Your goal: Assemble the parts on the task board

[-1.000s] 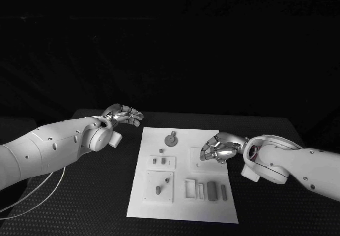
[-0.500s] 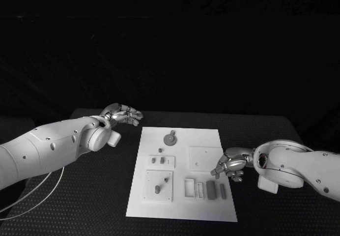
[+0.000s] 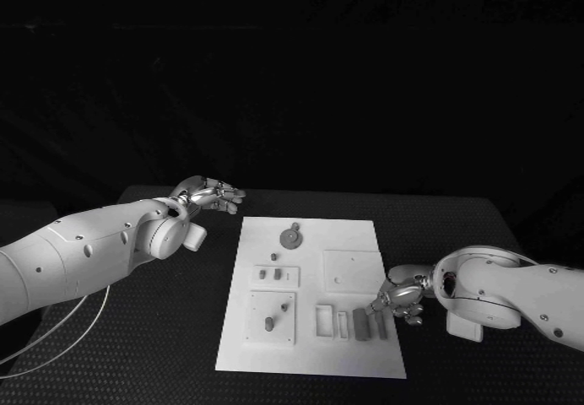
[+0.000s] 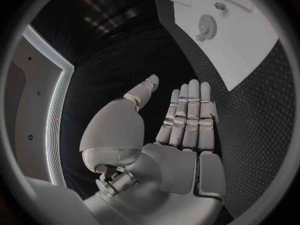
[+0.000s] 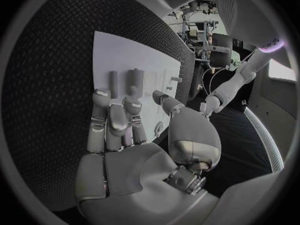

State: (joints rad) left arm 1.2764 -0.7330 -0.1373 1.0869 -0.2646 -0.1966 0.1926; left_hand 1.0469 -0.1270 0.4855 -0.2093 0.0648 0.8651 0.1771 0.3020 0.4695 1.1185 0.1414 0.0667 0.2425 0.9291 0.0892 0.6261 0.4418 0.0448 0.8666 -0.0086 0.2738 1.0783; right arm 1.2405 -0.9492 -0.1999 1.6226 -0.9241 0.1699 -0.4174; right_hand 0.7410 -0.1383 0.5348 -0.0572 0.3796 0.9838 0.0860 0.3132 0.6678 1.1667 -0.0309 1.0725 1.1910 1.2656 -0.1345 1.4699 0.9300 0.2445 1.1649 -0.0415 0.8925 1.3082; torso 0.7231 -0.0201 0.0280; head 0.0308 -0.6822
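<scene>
- Task board (image 3: 353, 348) is what you have in the lower middle of the head view, a white plate lying flat on the black table (image 3: 146, 337).
- Your left hand (image 3: 209, 196) sits in the upper left part of the frame, off the board's far left corner, fingers straight and apart, holding nothing.
- Your right hand (image 3: 401, 297) sits at the board's right edge, lower right of centre, empty, thumb extended over the upright bars (image 3: 361, 324), the other fingers curled.
- Parts on the board are small and grey: a round disc (image 3: 291, 238) near the top, pegs (image 3: 269, 323) on the left.
</scene>
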